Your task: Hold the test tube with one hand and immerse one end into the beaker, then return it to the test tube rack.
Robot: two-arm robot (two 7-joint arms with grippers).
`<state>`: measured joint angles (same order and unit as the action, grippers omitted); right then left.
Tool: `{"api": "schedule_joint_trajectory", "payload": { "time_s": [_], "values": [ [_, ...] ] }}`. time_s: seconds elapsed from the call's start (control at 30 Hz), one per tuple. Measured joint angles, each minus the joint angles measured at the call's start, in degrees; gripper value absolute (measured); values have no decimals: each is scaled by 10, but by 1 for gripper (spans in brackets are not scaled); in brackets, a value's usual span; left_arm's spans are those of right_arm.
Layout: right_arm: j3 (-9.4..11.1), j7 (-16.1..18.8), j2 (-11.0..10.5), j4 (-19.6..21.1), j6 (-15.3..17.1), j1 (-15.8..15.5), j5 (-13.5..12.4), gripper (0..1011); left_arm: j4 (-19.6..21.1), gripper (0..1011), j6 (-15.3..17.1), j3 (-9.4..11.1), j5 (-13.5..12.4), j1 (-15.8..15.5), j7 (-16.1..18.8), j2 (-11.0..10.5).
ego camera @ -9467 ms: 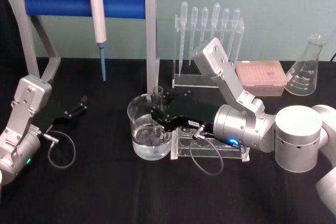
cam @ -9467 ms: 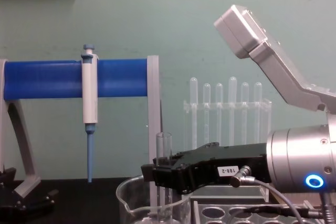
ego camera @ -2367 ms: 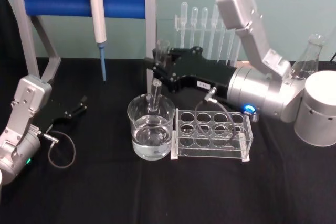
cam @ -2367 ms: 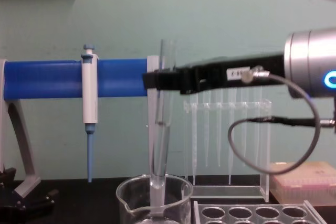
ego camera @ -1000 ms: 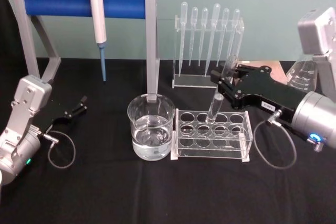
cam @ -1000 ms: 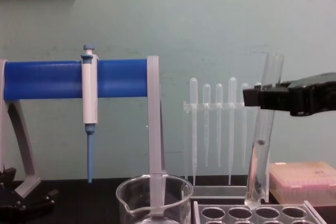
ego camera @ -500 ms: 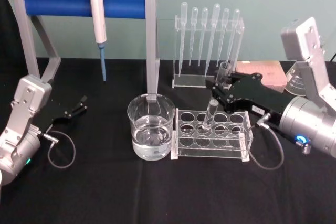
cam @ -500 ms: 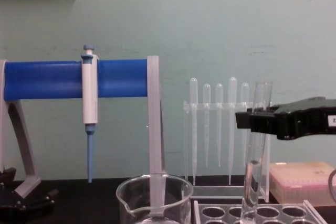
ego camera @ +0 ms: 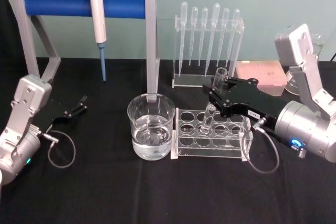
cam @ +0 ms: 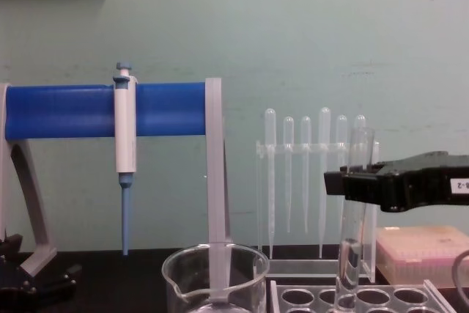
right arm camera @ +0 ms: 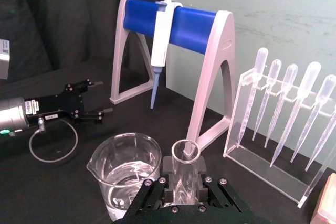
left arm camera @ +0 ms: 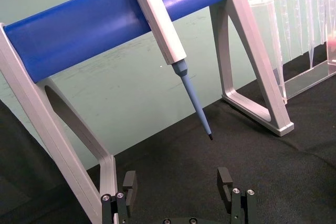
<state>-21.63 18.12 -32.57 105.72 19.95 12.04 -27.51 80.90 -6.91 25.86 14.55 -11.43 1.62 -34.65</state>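
The right gripper (ego camera: 219, 94) pinches the test tube (ego camera: 209, 113) just under its rim, the round bottom entering a middle-row hole of the clear tube rack (ego camera: 211, 137), right of the beaker (ego camera: 150, 127). The beaker holds clear liquid, roughly a third full; the rack's other holes look empty. The thin, smooth glass tube looks light, stiff, slippery and fragile, so a gentle upper-wall grip seems best. The left gripper (left arm camera: 178, 192) rests spread at far left.

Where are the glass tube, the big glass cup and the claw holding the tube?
glass tube (ego camera: 210, 113), head view, on its lower part.
big glass cup (ego camera: 150, 109), head view, on its rim.
right claw (cam: 357, 183), chest view, where it grips the tube.
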Motion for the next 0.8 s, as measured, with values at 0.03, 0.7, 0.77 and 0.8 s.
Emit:
{"api": "schedule_joint_trajectory", "payload": {
  "time_s": [0.03,0.7,0.77,0.8],
  "values": [
    [0,0,1,-2,0,-1,1,228,0,1000,0,0,0,0,0,0],
    [-10,8,12,-19,-4,-11,26,228,0,1000,0,0,0,0,0,0],
    [-10,9,13,-20,-4,-12,27,228,0,1000,0,0,0,0,0,0],
    [-11,9,13,-21,-5,-12,29,228,0,1000,0,0,0,0,0,0]
  ]
}}
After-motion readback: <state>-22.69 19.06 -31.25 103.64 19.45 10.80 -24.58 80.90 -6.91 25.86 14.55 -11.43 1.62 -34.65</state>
